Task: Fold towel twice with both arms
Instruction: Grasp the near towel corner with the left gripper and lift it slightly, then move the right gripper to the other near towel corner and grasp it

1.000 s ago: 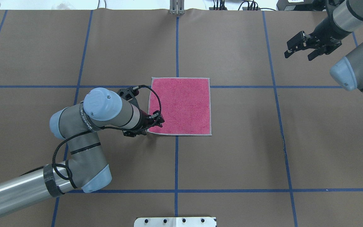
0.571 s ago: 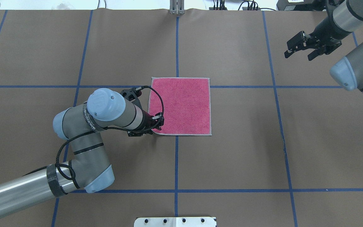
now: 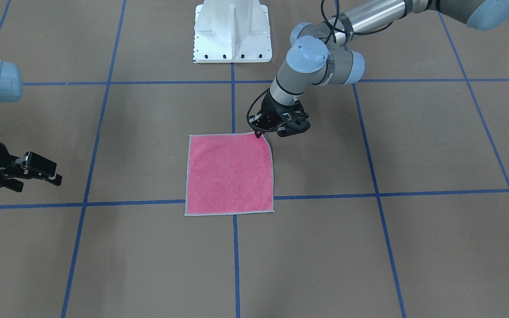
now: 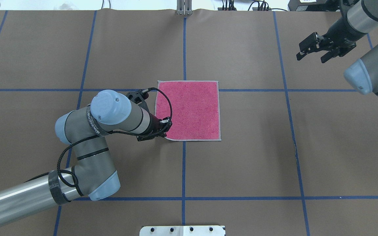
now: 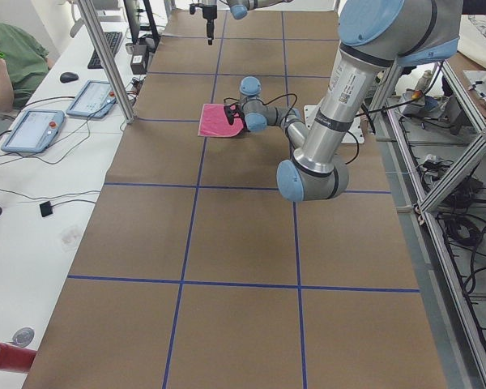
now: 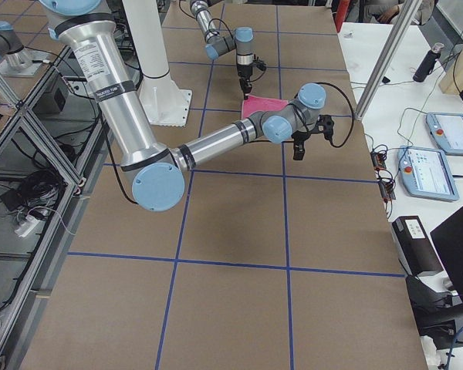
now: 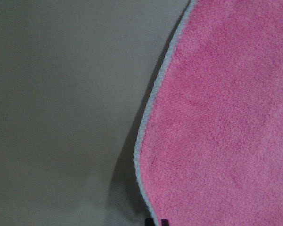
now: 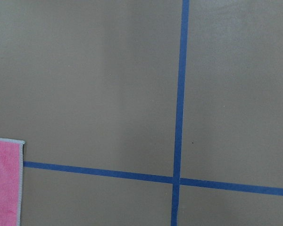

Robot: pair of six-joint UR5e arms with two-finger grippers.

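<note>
**Towel pinched at 1 corner, right claw spread wide**

Here we go. We see the towel lying pink face up on the brown table. 2 blue tape lines cross beneath it, close to its far edge.

The left gripper is right on the towel's near corner, on the robot's left side. We read its 2 fingers as pressed together on that corner, pinching the cloth.

From the left wrist camera we catch the light grey border bowing in a curve, with a dark shadow on the table just beside it. That corner is still down at the surface, and the rest of the towel lies flat.

The left arm comes in low from the robot's left of the towel with its elbow bent. Its black cable loops over the towel's left edge.

Over to the other side now. The right gripper hangs well apart from the towel, out beyond its far right corner. Its 2 fingers are spread apart over bare table, touching no cloth.

Its wrist camera gives us brown table and tape, with just 1 corner of the towel at the lower left of that view. The right arm stays wholly off to the robot's right of the towel.

The white pedestal stands on the robot's side of the towel, well apart from it. In the side view we spot a person in green seated at a desk, off beyond the towel's far edge.
</note>
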